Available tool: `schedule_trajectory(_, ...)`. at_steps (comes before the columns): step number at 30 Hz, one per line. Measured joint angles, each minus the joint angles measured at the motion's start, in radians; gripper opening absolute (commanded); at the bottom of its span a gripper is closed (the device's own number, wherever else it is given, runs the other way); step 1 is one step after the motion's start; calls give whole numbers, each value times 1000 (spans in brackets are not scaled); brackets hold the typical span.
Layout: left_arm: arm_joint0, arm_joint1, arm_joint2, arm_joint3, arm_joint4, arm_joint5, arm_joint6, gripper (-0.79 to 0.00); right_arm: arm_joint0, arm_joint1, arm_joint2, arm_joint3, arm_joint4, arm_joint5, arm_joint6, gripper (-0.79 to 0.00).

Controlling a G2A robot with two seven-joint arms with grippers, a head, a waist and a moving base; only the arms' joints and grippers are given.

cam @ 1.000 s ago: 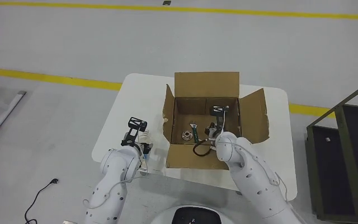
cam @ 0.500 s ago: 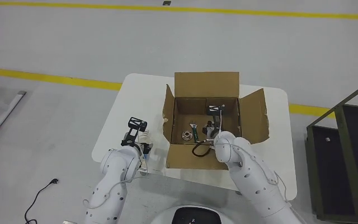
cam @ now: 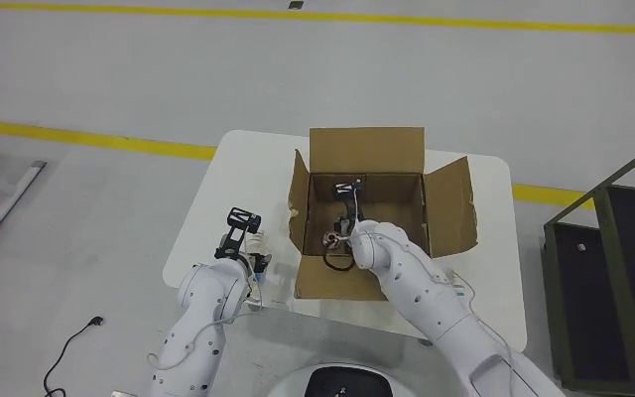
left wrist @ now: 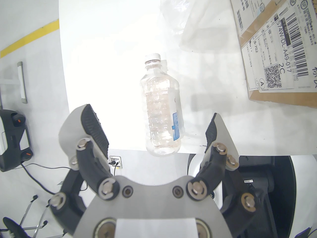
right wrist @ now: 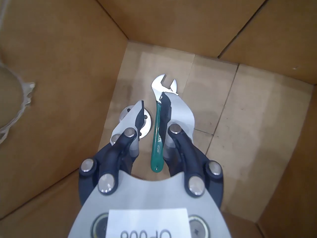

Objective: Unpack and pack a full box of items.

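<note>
The open cardboard box [cam: 367, 149] stands on the white table [cam: 243, 169]. My right gripper [right wrist: 153, 100] hangs inside the box's left half, open with only a narrow gap between its fingers. Below that gap a green-handled adjustable wrench [right wrist: 157, 139] lies on the box floor. A round metal flange [right wrist: 146, 125] lies beside it, partly hidden by one finger. A clear plastic bottle [left wrist: 162, 110] with a white cap lies on the table at its near edge, left of the box. My left gripper [left wrist: 151, 112] hovers open above the bottle, one finger on each side.
A black cable [cam: 334, 264] loops by the box's near wall. The labelled outer side of the box [left wrist: 279, 38] is close to the bottle. A crumpled clear plastic bag [left wrist: 178, 8] lies farther along the table. A black controller [left wrist: 12, 137] sits on the floor.
My right arm has swung from the right half of the box to its left half and now sits over the wrench. The left arm and the bottle have not moved.
</note>
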Motion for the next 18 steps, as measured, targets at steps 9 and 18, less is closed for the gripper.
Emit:
schedule_trajectory(9, 0, 0, 0, 0, 0, 0, 0, 0, 65, -48, -40, 144, 35, 1, -29, -453)
schedule_trajectory(18, 0, 0, 0, 0, 0, 0, 0, 0, 102, -78, -45, 221, 59, 4, -33, -394)
